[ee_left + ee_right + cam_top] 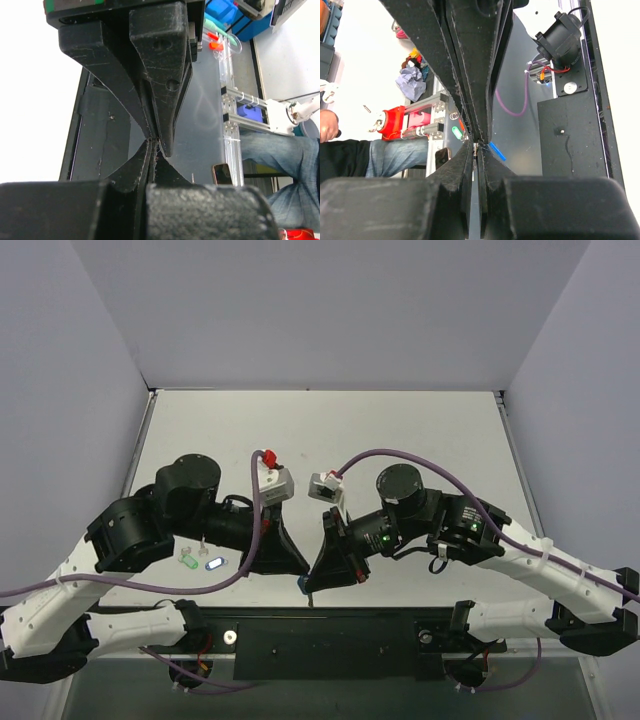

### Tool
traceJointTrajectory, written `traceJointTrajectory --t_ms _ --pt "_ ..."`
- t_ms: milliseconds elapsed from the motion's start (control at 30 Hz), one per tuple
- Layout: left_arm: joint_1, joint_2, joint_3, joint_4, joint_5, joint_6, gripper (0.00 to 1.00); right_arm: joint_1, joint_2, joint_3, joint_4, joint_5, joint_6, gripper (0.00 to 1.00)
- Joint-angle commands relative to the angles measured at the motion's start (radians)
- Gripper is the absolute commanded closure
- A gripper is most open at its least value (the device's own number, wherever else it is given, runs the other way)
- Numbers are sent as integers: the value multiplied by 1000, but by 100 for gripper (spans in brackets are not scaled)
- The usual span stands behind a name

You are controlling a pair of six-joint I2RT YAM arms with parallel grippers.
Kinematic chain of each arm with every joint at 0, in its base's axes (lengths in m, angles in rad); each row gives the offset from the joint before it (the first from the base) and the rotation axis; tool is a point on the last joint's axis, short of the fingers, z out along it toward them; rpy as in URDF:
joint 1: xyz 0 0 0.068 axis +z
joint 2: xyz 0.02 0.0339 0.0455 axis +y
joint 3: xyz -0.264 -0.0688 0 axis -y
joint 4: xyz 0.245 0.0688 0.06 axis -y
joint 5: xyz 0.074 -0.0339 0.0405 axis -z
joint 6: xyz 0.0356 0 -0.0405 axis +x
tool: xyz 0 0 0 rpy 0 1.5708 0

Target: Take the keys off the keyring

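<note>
1. Two apparently off already: see green key (186,562) and white-blue key (212,563) loose on the table (400,430).
2. Find left gripper (151,152) pinched narrow, tip to tip with its partner.
3. Spot blue key (302,583) at that junction; cannot make out the keyring.
4. Find right gripper (476,155) equally narrow; judge this key not yet freed.

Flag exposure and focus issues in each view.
Top external: even light, sharp, only soft shadows on the table. Left wrist: background at left clipped to white, left gripper dark and filling the frame. Right wrist: white clipping at both sides, right gripper near-black, little surface detail.
</note>
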Motion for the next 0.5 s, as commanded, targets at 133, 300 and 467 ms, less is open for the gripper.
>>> traceJointTrajectory --t_ms 133,300,467 --pt "-3 -114 -52 145 -116 -104 63 6 -29 40 42 -43 -13 100" --pt "-3 -228 -161 318 -204 -208 51 6 -47 30 71 -35 -1 100" --pt "-3 -300 -281 496 -196 -291 50 9 -46 43 85 -48 11 100"
